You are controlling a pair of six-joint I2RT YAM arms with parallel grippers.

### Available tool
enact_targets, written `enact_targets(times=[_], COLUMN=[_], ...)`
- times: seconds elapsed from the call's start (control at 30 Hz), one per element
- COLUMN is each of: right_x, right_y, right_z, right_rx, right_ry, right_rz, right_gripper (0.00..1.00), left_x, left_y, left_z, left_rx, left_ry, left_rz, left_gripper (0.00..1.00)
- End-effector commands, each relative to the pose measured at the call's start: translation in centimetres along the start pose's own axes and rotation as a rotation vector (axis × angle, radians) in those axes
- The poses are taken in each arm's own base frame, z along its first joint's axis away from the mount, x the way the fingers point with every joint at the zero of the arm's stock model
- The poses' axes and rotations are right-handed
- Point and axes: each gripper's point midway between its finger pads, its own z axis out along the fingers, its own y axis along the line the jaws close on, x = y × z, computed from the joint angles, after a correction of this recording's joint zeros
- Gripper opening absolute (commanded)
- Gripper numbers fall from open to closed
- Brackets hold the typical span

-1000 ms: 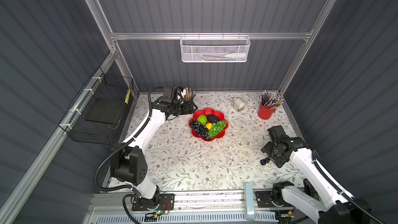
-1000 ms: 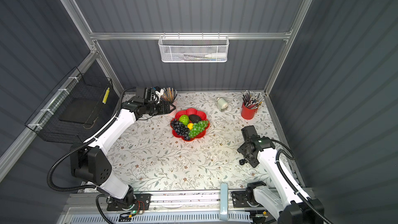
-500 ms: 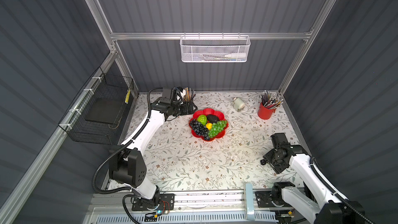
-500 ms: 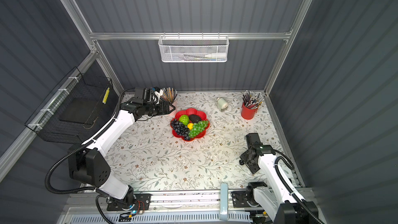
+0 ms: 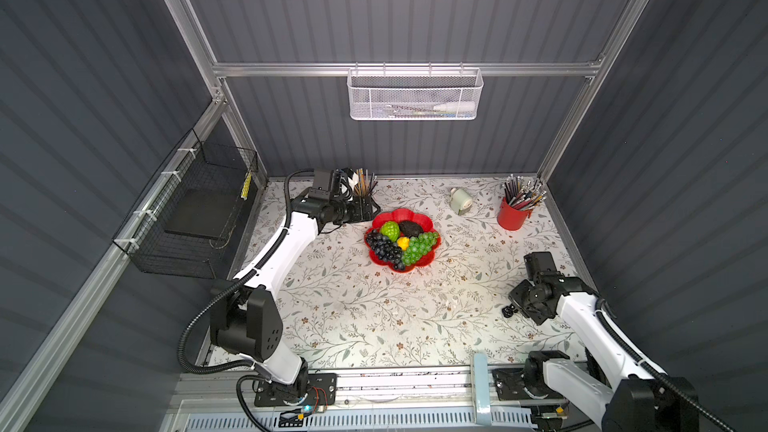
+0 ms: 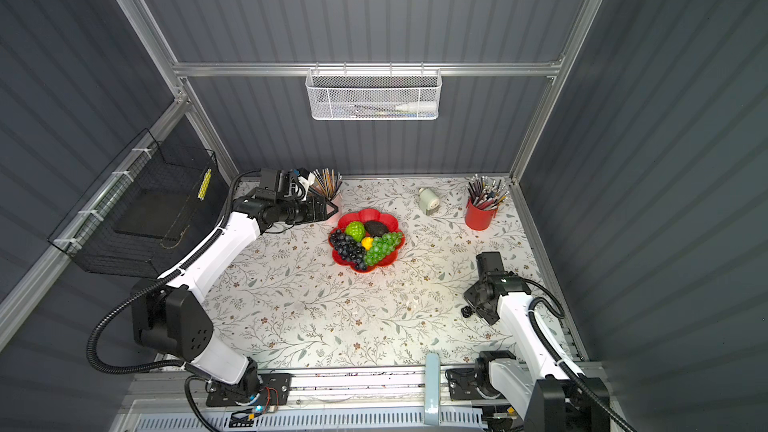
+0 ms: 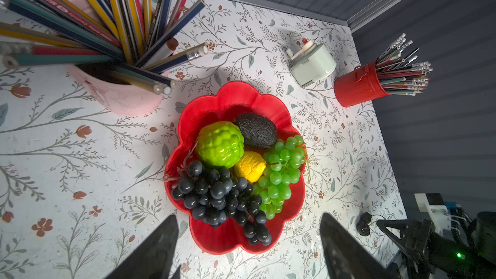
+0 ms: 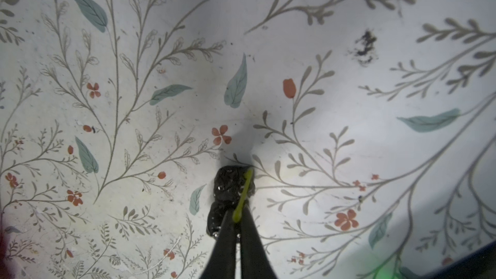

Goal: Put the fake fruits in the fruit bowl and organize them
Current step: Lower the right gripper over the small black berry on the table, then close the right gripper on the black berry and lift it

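The flowery white tabletop (image 5: 374,317) lies right under my right gripper (image 8: 236,218). The shallow shiny red flower-shaped plastic bowl (image 7: 230,95) sits well away from it, just beside my left gripper (image 7: 249,216), whose jaws are spread wide. In the bowl lie the dark purple grape bunch (image 7: 220,194), green grape bunch (image 7: 281,173), ridged bright green ball (image 7: 220,144), black bumpy oval (image 7: 256,130) and small yellow fruit (image 7: 248,166). My right jaws are pressed together, pinching the thin green stem (image 8: 243,197) of a little black bumpy bit (image 8: 232,186). I think the stem can slip, so I should squeeze tight and lift slowly.
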Motion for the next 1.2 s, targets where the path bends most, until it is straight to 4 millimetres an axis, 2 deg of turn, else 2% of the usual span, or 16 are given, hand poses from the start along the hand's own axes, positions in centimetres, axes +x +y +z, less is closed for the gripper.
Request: enact_targets(times=[0.0, 0.07, 0.33, 0.47, 0.5, 0.57, 0.6, 0.63, 0.7, 0.73, 0.8, 0.83, 1.0, 1.17], right_x=[-0.4, -0.6, -2.1, -2.5, -2.4, -1.9, -1.4, -1.1, -0.5, -0.3, 0.3, 0.6, 1.1, 1.2], right_y=[0.3, 0.6, 3.0, 3.3, 2.7, 1.4, 1.2, 1.1, 0.7, 0.4, -0.1, -0.4, -1.4, -1.7], right_z=[-0.3, -0.6, -3.1, -3.9, -3.9, -3.7, -3.4, -3.2, -2.5, -2.2, -1.7, -1.5, -0.4, 0.4], right_rx=[-0.024, -0.037, -0.12, -0.114, -0.091, -0.051, -0.058, -0.073, -0.071, -0.058, -0.033, -0.023, 0.002, 0.0], right_ry=[-0.021, -0.033, -0.093, -0.117, -0.112, -0.1, -0.088, -0.081, -0.064, -0.053, -0.023, -0.009, -0.002, -0.004], right_rz=[-0.023, -0.036, -0.141, -0.189, -0.182, -0.144, -0.128, -0.116, -0.096, -0.091, -0.086, -0.083, -0.058, -0.057], right_gripper=[0.05, 0.0, 0.0, 0.0, 0.04, 0.34, 0.3, 0.23, 0.21, 0.26, 0.42, 0.46, 0.57, 0.57], left_x=[0.6, 0.6, 0.7, 0.6, 0.5, 0.4, 0.2, 1.4, 1.4, 1.5, 1.6, 1.6, 1.8, 1.8], left_y=[0.2, 0.3, 0.0, -0.2, -0.3, -0.3, -0.2, 0.4, 0.5, 0.5, 0.5, 0.5, 0.8, 0.9], left_z=[0.0, 0.1, 0.8, 1.1, 1.2, 1.1, 1.0, 1.5, 1.5, 1.5, 1.5, 1.5, 1.7, 2.0], left_rx=[-0.012, -0.013, 0.019, 0.038, 0.04, 0.035, 0.03, 0.018, 0.017, 0.018, 0.015, 0.013, 0.001, 0.004], left_ry=[0.018, 0.021, 0.031, 0.033, 0.031, 0.023, 0.016, 0.041, 0.041, 0.045, 0.049, 0.051, 0.059, 0.06], left_rz=[0.0, -0.005, -0.054, -0.088, -0.093, -0.095, -0.096, -0.108, -0.109, -0.111, -0.112, -0.107, -0.103, -0.111], left_gripper=[0.83, 0.83, 0.82, 0.82, 0.82, 0.82, 0.82, 0.8, 0.79, 0.79, 0.8, 0.8, 0.82, 0.82])
